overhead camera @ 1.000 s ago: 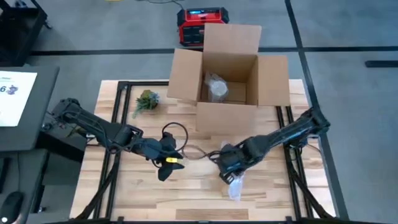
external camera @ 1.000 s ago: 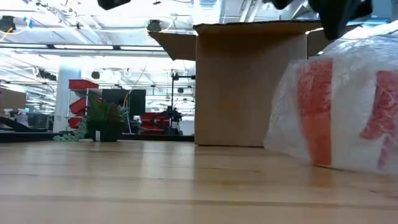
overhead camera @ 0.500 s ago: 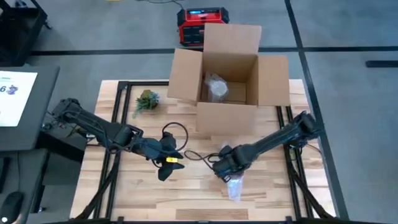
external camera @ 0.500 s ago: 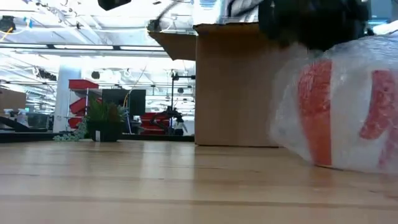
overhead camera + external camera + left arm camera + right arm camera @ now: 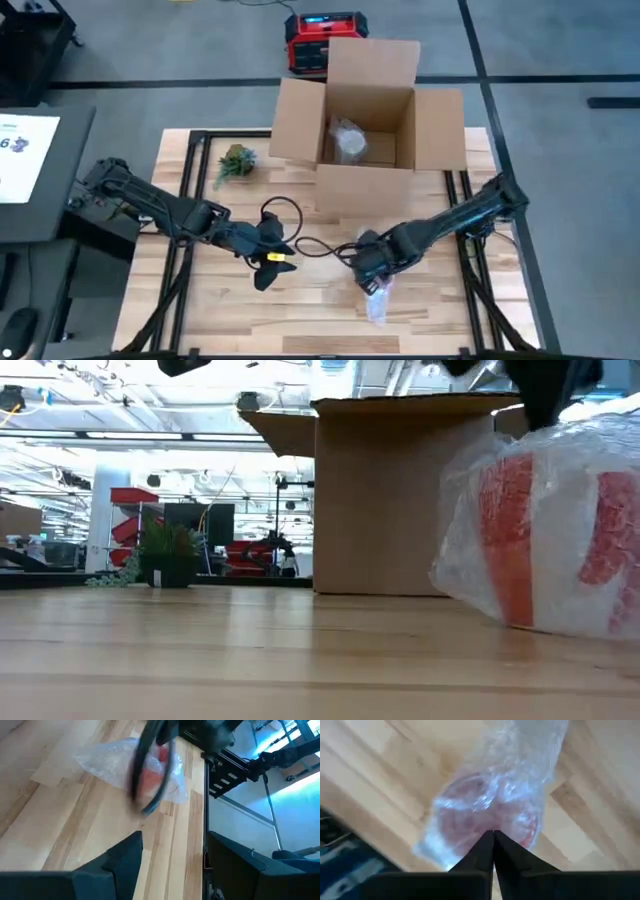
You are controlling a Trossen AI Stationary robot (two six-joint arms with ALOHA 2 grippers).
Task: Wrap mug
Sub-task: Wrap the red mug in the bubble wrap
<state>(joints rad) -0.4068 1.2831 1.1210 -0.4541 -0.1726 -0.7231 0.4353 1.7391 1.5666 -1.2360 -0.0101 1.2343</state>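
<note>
The mug (image 5: pixel 378 300), red and white and covered in clear bubble wrap (image 5: pixel 545 530), lies on the wooden table near its front edge. It also shows in the left wrist view (image 5: pixel 150 770) and the right wrist view (image 5: pixel 487 815). My right gripper (image 5: pixel 370 276) hovers just over its far end, fingers shut and pointing down (image 5: pixel 493 836). My left gripper (image 5: pixel 272 258) waits open (image 5: pixel 175 857) to the mug's left, above the table, with nothing between its fingers. My right gripper comes from above with its shut fingertips (image 5: pixel 545 405) at the top of the bubble wrap (image 5: pixel 540 430). I cannot tell whether they pinch a layer of wrap or only stand against it. The mug rests on the table.
An open cardboard box (image 5: pixel 365 120) stands at the table's far middle with a wrapped bundle (image 5: pixel 347 140) inside. A small potted plant (image 5: pixel 235 160) sits far left. Black cable loops (image 5: pixel 300 245) hang between the two grippers. A red device (image 5: pixel 325 40) lies beyond the table.
My right gripper has swung a little toward the table's left edge and then come back toward the right, ending over the wrapped mug again. The mug has stayed on the table; its wrap has shifted slightly.
</note>
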